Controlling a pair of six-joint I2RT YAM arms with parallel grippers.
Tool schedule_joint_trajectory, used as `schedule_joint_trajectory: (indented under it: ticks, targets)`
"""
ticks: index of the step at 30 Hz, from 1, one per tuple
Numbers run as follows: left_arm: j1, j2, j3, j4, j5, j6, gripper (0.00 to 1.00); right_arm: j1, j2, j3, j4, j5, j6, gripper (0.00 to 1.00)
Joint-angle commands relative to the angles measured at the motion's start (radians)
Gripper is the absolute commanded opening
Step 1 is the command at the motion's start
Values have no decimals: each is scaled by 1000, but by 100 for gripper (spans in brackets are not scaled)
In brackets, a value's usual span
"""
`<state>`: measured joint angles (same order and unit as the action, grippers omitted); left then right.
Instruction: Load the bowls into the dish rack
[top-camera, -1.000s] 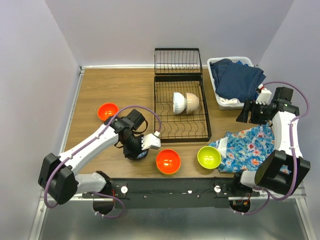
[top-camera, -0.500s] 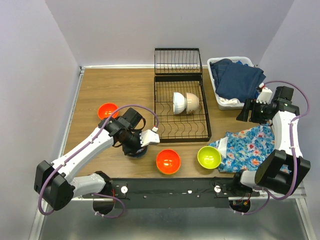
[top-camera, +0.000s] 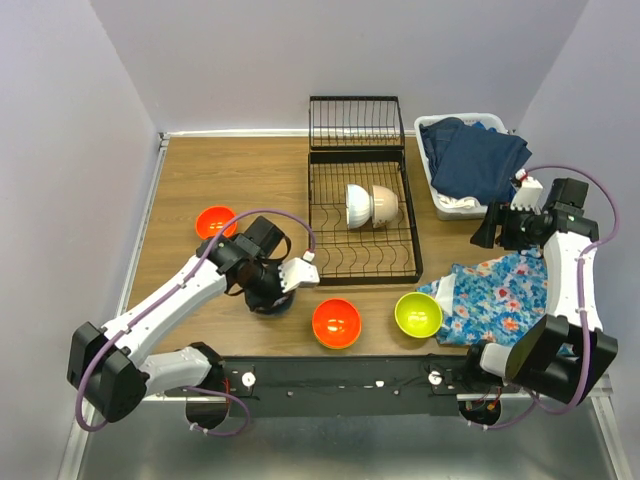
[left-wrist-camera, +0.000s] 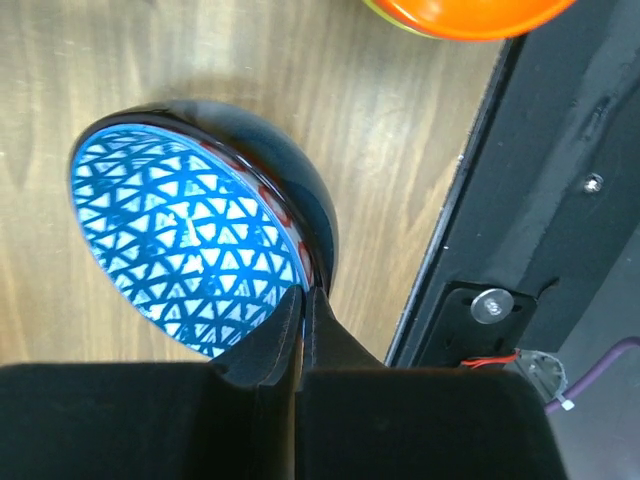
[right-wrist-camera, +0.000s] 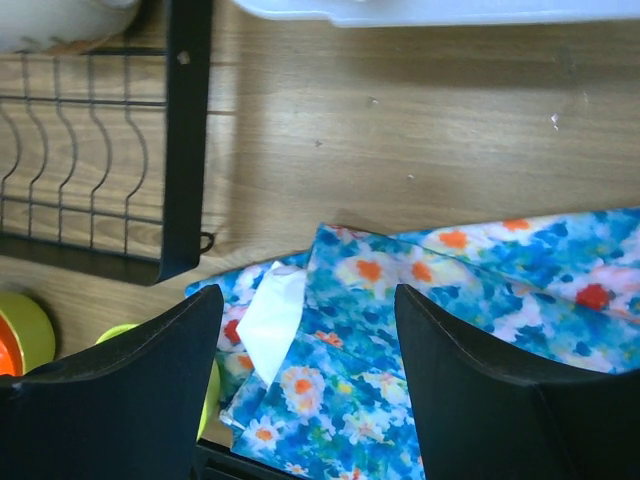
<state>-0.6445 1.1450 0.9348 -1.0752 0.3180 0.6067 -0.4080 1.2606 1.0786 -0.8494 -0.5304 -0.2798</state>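
My left gripper (top-camera: 274, 291) is shut on the rim of a blue-patterned bowl (top-camera: 270, 303) with a dark outside, near the table's front. In the left wrist view the bowl (left-wrist-camera: 185, 240) is tilted over the wood and the fingers (left-wrist-camera: 285, 325) pinch its rim. The black dish rack (top-camera: 363, 262) holds a white bowl (top-camera: 358, 205) and a cream bowl (top-camera: 386, 204) on edge. One orange bowl (top-camera: 215, 221) sits at left, another (top-camera: 336, 323) at front, and a lime green bowl (top-camera: 418, 314) beside it. My right gripper (top-camera: 489, 228) is open and empty, right of the rack.
A white tub (top-camera: 441, 205) with dark blue clothes stands at the back right. A blue floral cloth (top-camera: 495, 298) lies at front right, under my right gripper (right-wrist-camera: 305, 300) in the right wrist view. The black base rail (top-camera: 340, 378) runs along the near edge.
My left gripper has turned and shifted slightly back with the blue-patterned bowl. My right gripper has moved slightly to the front.
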Motion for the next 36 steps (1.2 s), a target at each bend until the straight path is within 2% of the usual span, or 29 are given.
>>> schedule_joint_trajectory:
  ticks: [1,8,11,36]
  targets:
    - [5,36,73,41,-83,-7,0,-8,-90,-51,-2,-135,-104,77]
    - [-24,90,102,69,-63,-24,0,0,-127,-68,-57,-180,-267,77]
    - [-37,90,91,80,-66,-38,0,0,-130,-72,-69,-183,-291,77]
    - [-17,13,107,37,-137,-19,0,3,-142,-75,-36,-172,-236,78]
